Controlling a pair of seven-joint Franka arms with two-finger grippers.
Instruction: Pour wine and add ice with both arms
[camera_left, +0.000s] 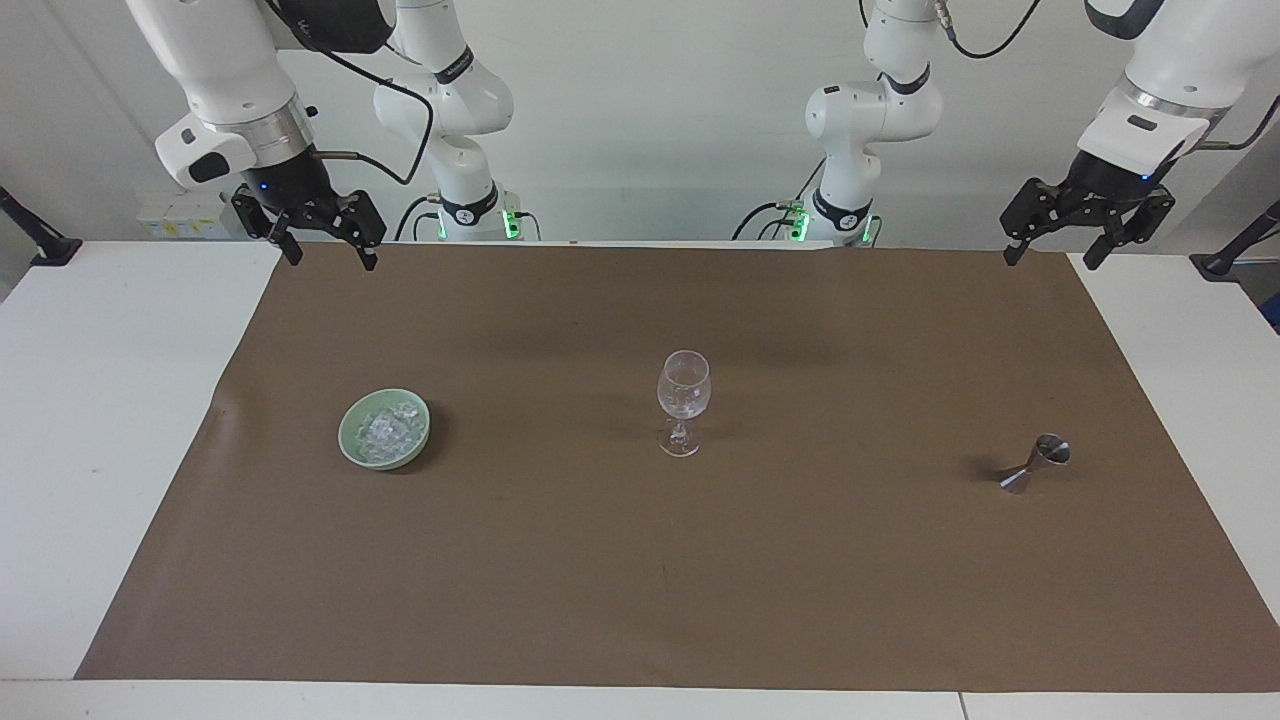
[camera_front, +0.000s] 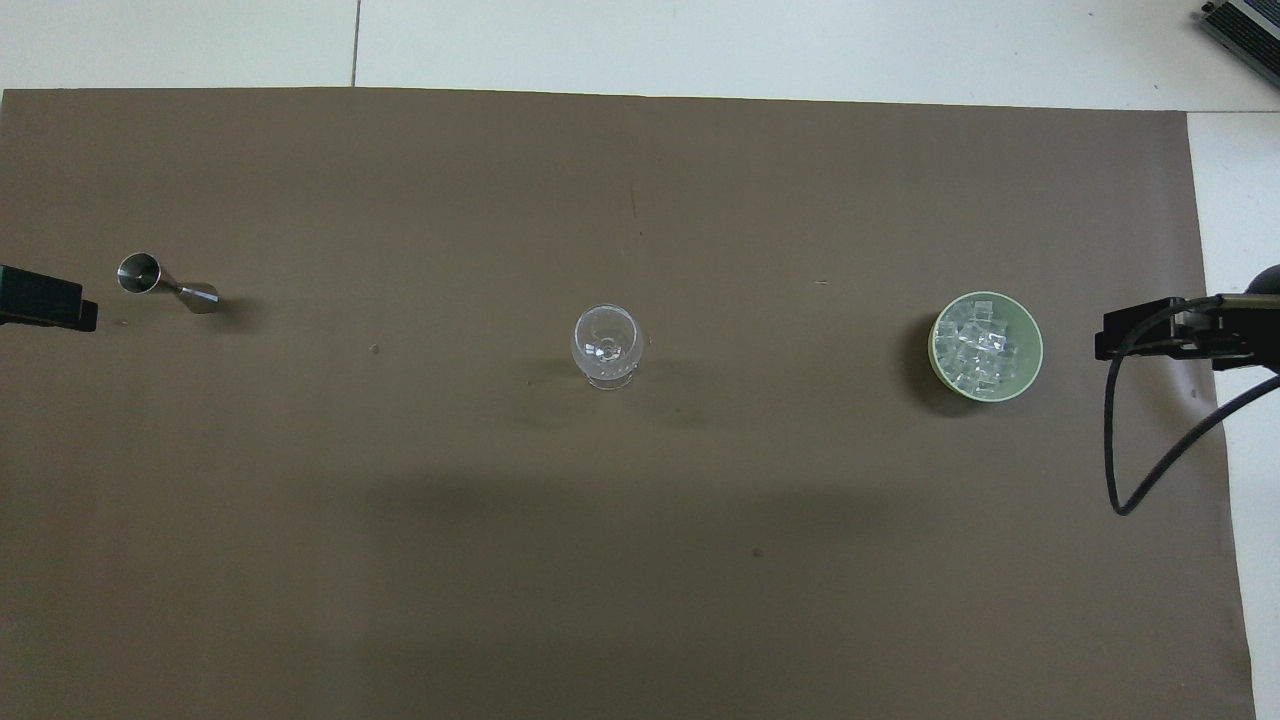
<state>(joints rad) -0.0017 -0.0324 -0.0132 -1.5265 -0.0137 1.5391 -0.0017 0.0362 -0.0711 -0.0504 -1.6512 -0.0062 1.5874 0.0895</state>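
A clear stemmed glass stands upright in the middle of the brown mat. The ice lies piled in a pale green bowl toward the right arm's end. A small steel jigger stands toward the left arm's end. Wine is out of view. My right gripper hangs open over the mat's edge by the robots. My left gripper hangs open over the mat's other corner by the robots. Neither holds anything.
The brown mat covers most of the white table. A black cable loops down from the right arm. Black clamp stands sit at both table ends near the robots.
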